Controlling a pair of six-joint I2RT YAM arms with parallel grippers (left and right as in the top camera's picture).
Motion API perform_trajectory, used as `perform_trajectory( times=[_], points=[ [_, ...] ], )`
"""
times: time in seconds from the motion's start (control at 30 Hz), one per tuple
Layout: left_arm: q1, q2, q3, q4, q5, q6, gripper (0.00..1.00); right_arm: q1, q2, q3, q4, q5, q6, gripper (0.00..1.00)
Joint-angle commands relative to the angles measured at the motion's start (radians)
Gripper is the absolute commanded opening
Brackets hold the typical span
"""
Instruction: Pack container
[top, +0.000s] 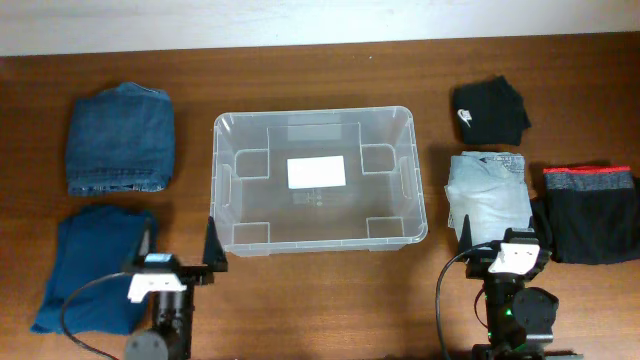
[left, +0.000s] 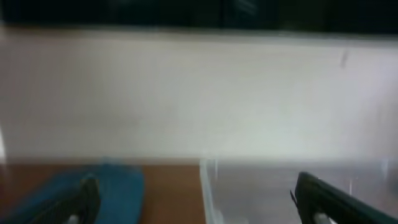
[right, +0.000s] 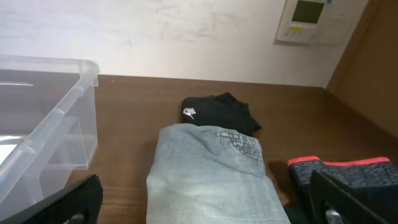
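Clear plastic container (top: 315, 180) sits mid-table, empty — only the white label (top: 317, 172) on its base. Both tools are released: left gripper (top: 180, 248) spread wide at near left, right gripper (top: 505, 238) spread wide at near right, nothing between the fingers of either.

Risks, my read:
1. Left gripper's finger nearer the container stands just beside its near-left corner. Swing or lift carelessly toward the container and you could clip the rolled rim — the container looks light, so it'd likely slide or skew.
2. Light-wash jeans (right: 211, 174) lie just beyond the right gripper, lined up with its gap. Pinch only the top fold and they'll probably open in the air, then drape over the rim instead of landing flat.
3. Black garment with red waistband (top: 588, 210) lies just beside the jeans; a low sweep could drag it along.
4. Left wrist view is blurred, so don't judge depth from it; go by overhead.
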Motion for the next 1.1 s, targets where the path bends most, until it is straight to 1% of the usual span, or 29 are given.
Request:
perform_trajectory(
  times=[0.0, 0.07, 0.17, 0.23, 0.3, 0.4, 0.5, 0.73, 0.8, 0.83, 0.9, 0.93, 1.07],
  points=[
    [0.006, -0.003, 0.024, 0.084, -0.026, 0.018, 1.00, -0.009, 0.003, 0.005, -0.023, 0.031, 0.005, 0.98],
    [0.006, -0.003, 0.046, 0.090, -0.022, 0.049, 0.99, -0.009, 0.003, 0.005, -0.023, 0.031, 0.005, 0.98],
    [0.006, -0.002, 0.098, 0.041, 0.006, 0.153, 1.00, -0.009, 0.003, 0.005, -0.023, 0.031, 0.005, 0.98],
    [0.006, 0.005, 0.140, 0.000, 0.005, 0.203, 0.99, -0.009, 0.003, 0.005, -0.023, 0.031, 0.005, 0.98],
    [0.006, 0.026, 0.208, -0.058, -0.011, 0.253, 1.00, -0.009, 0.003, 0.005, -0.023, 0.031, 0.005, 0.98],
    [0.006, 0.103, 0.347, -0.174, -0.076, 0.283, 1.00, -0.009, 0.003, 0.005, -0.023, 0.031, 0.005, 0.99],
    [0.007, 0.261, 0.556, -0.359, -0.088, 0.312, 1.00, -0.009, 0.003, 0.005, -0.023, 0.031, 0.005, 0.98],
    [0.008, 0.721, 1.183, -0.887, -0.091, 0.312, 1.00, -0.009, 0.003, 0.005, -0.023, 0.031, 0.005, 0.98],
    [0.008, 0.821, 1.339, -1.007, -0.016, 0.340, 1.00, -0.009, 0.003, 0.005, -0.023, 0.031, 0.005, 0.99],
    [0.008, 0.877, 1.424, -1.070, 0.069, 0.385, 1.00, -0.009, 0.003, 0.005, -0.023, 0.031, 0.005, 0.98],
    [0.008, 0.953, 1.540, -1.156, 0.187, 0.434, 1.00, -0.009, 0.003, 0.005, -0.023, 0.031, 0.005, 0.98],
    [0.008, 0.991, 1.600, -1.196, 0.221, 0.444, 1.00, -0.009, 0.003, 0.005, -0.023, 0.031, 0.005, 0.98],
    [0.044, 1.108, 1.780, -1.281, 0.156, 0.439, 1.00, -0.009, 0.003, 0.005, -0.023, 0.031, 0.005, 0.98]
  ],
)
